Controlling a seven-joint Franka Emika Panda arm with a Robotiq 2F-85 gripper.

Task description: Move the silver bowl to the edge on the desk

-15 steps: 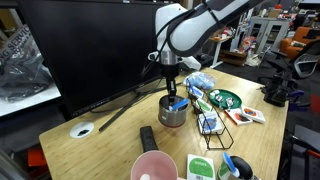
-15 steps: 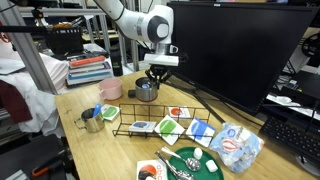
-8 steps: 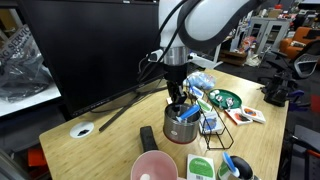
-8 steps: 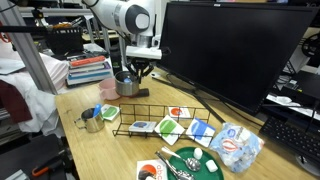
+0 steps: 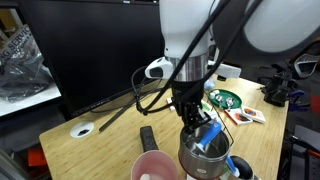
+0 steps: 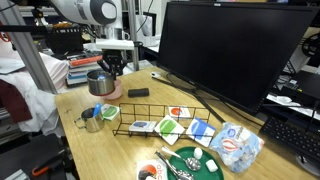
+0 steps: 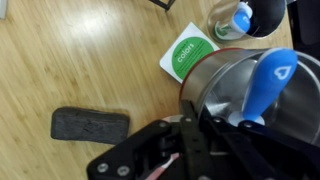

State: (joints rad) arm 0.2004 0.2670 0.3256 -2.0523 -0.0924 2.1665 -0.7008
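The gripper grasps the silver bowl by its rim. It hangs over the counter, just beside the pink bowl.

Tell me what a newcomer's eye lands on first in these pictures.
The silver bowl, with something blue inside, hangs from the gripper, which is clamped on its rim, right beside the pink bowl over the desk. Behind looms a large black monitor, with a row of coloured cards in front of it.
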